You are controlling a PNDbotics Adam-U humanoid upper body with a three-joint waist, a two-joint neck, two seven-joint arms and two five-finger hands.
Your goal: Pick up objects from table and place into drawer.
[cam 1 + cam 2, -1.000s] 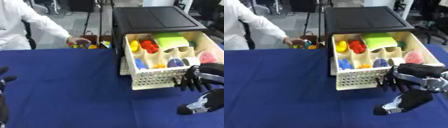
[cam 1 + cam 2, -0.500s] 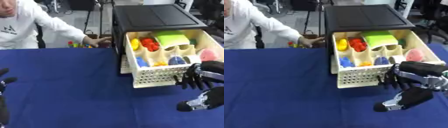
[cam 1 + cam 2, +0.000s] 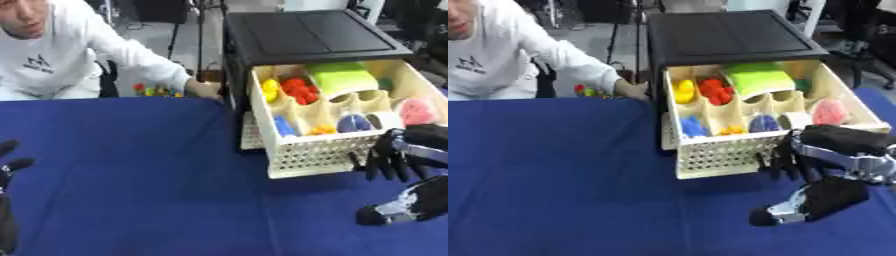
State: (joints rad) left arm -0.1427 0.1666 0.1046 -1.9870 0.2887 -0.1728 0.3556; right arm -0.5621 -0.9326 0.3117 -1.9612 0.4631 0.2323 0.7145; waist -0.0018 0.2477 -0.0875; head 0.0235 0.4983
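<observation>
Right hand (image 3: 794, 159) hides the drawer (image 3: 719, 155) front's corner; contact unclear

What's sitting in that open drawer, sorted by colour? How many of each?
Yellow: 1
Red: several
Green: 2
Blue: 2
Orange: 1
Pink: 1
Total: at least 9 things in the drawer

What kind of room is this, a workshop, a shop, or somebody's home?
Probably a lab or workshop set up for robot practice. A blue cloth-covered table holds a black cabinet with an open cream drawer of coloured toys, and stands and chairs crowd the floor behind.
</observation>
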